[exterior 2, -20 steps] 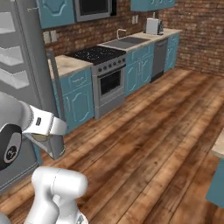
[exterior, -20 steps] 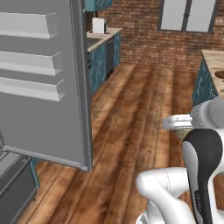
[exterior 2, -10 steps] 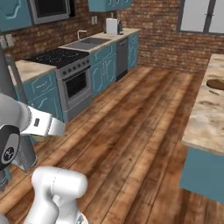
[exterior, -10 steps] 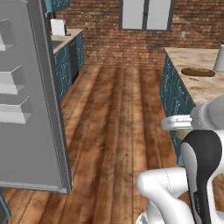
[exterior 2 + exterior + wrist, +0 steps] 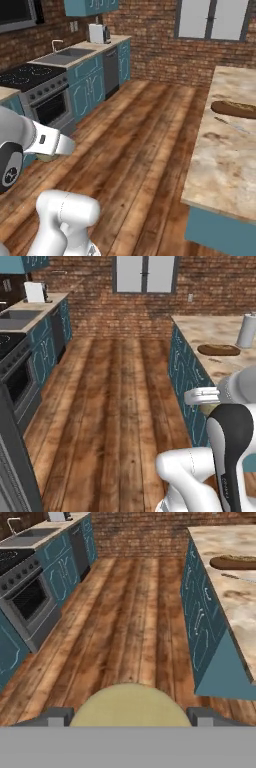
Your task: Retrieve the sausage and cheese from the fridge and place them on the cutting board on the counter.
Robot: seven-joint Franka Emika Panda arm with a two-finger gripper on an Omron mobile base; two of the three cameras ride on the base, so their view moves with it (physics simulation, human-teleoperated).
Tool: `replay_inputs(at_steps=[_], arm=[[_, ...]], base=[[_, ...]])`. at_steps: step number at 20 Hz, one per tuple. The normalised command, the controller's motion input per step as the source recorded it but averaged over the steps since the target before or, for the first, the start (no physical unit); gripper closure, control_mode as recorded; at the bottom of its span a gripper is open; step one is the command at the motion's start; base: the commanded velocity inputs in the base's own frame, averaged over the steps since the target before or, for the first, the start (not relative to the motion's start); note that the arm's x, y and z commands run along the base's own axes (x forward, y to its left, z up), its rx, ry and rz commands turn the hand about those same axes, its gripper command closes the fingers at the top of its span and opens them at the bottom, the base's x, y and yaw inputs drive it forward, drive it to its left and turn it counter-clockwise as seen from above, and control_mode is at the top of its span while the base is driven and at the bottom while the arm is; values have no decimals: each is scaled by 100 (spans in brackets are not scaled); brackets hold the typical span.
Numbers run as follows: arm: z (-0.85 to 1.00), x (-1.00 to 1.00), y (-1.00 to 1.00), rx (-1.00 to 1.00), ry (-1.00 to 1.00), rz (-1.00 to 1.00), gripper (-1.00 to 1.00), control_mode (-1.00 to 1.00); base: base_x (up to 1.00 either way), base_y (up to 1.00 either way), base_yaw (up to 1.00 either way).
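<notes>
The cheese (image 5: 129,706), a tan-yellow round chunk, sits between my two dark fingertips (image 5: 59,716) in the hand view, and my gripper (image 5: 129,718) is shut on it. From the right base view the cheese (image 5: 48,158) peeks out under the white hand (image 5: 47,142). The dark brown oval cutting board (image 5: 218,349) (image 5: 234,109) (image 5: 234,562) lies on the marbled counter (image 5: 200,328) (image 5: 225,160) (image 5: 237,599), ahead and to the right. A grey edge of the fridge (image 5: 11,466) shows at the lower left. The sausage is out of view.
A small knife (image 5: 239,577) lies just in front of the board. A white roll (image 5: 246,330) stands behind it. A stove (image 5: 30,82), sink (image 5: 70,52) and toaster (image 5: 35,292) line the left wall. Wooden floor (image 5: 115,401) runs between the two counters.
The base has turned right, so the whole scene swung: the fridge slid off to the left and the counter with the board came into view. The cheese stays in my gripper.
</notes>
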Motion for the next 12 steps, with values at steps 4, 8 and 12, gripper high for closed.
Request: replay_inputs(at_steps=[4,8,12], arm=[[0,0,0,0,0,0,100,100],[0,0,0,0,0,0,100,100],[0,0,0,0,0,0,100,100]], base=[[100,-40,-18],[100,-28,-15],[100,-22,-16]])
